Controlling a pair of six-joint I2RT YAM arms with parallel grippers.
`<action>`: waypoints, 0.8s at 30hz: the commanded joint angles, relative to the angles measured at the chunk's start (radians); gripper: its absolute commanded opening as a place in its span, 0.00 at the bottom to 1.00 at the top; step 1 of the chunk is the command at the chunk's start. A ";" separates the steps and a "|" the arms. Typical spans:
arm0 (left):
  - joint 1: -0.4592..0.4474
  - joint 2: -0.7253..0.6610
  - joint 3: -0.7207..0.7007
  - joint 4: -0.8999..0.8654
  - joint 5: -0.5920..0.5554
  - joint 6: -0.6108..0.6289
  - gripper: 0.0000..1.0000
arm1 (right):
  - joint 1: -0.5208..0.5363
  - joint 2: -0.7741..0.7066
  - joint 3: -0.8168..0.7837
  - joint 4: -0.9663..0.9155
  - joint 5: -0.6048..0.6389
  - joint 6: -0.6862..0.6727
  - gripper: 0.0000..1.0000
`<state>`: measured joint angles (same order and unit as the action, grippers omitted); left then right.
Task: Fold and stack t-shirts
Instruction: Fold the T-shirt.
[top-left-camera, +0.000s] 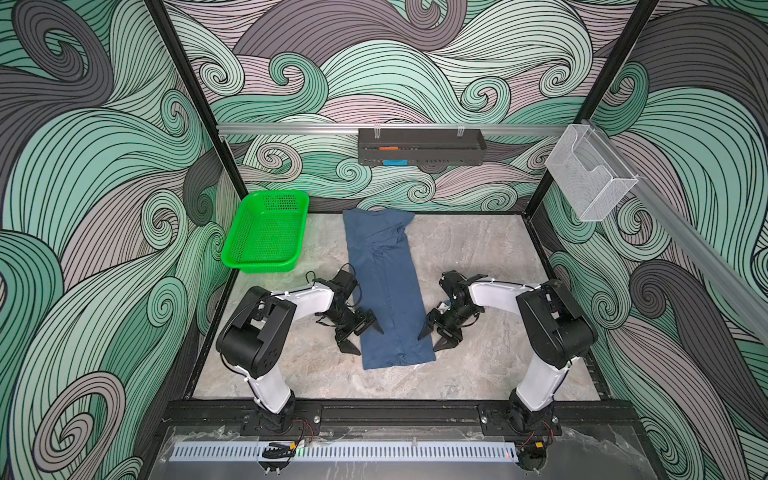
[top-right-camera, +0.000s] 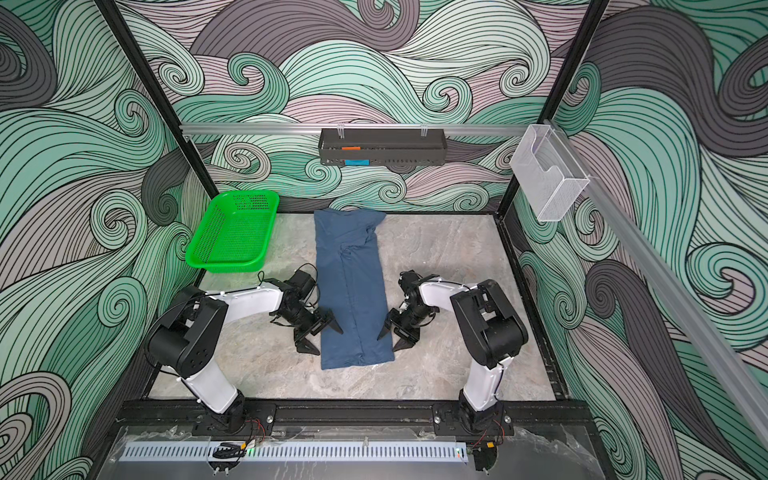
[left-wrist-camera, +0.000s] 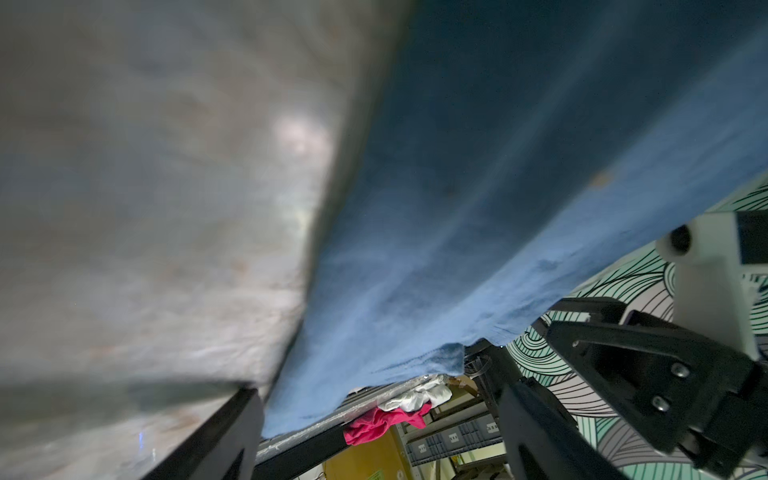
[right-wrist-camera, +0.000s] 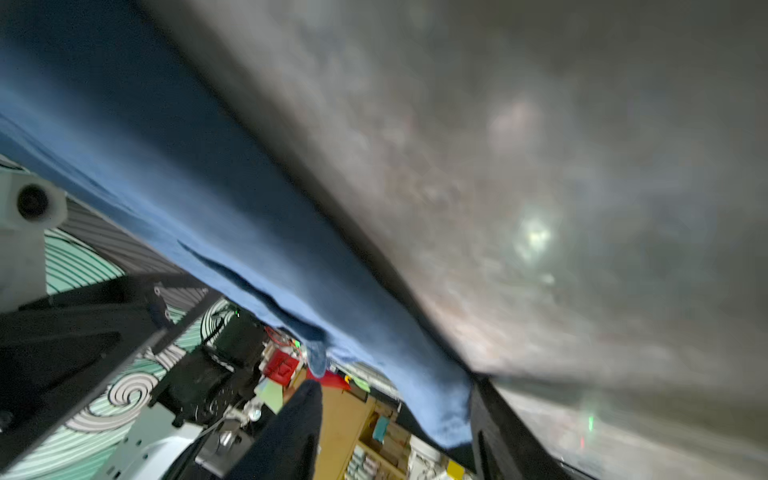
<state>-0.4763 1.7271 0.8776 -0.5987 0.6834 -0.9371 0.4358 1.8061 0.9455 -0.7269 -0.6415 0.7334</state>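
Both top views: we've got a grey marble-look tabletop (top-left-camera: 478, 257) boxed in by swirl-print walls (top-left-camera: 104, 166). A green perforated plastic basket (top-left-camera: 257, 266) sits in the far left corner. A dark slotted tray (top-left-camera: 419, 143) hangs on the back rail (top-left-camera: 291, 129) with an orange piece (top-left-camera: 388, 148) in it. A white wire-mesh holder (top-left-camera: 590, 178) hangs on the side rail (top-left-camera: 685, 232).

The slate-blue t-shirt (top-left-camera: 386, 291) lies mid-table, folded into a long narrow strip, soft and creased, near the basket but apart from it. The left gripper (top-left-camera: 365, 336) and right gripper (top-left-camera: 436, 337) flank its near end, jaws spread, each straddling a long edge.

Left wrist: blurry. We see the cloth edge on the stone running between the two black fingers (left-wrist-camera: 224, 428), which are not closed on it.

Right wrist: same, with the fingers (right-wrist-camera: 299, 419) apart and the shirt corner between them.
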 joint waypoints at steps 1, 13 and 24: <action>-0.041 0.090 -0.037 0.089 -0.167 0.054 0.45 | 0.018 0.069 -0.012 0.052 0.063 -0.009 0.45; -0.057 0.013 -0.001 -0.045 -0.141 0.104 0.00 | 0.029 -0.036 -0.044 -0.056 0.060 -0.034 0.00; -0.105 -0.219 -0.121 -0.086 -0.093 0.029 0.00 | 0.084 -0.236 -0.061 -0.243 0.089 -0.076 0.00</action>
<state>-0.5846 1.5700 0.7528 -0.6231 0.6125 -0.8814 0.5209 1.6211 0.8593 -0.8536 -0.5938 0.6830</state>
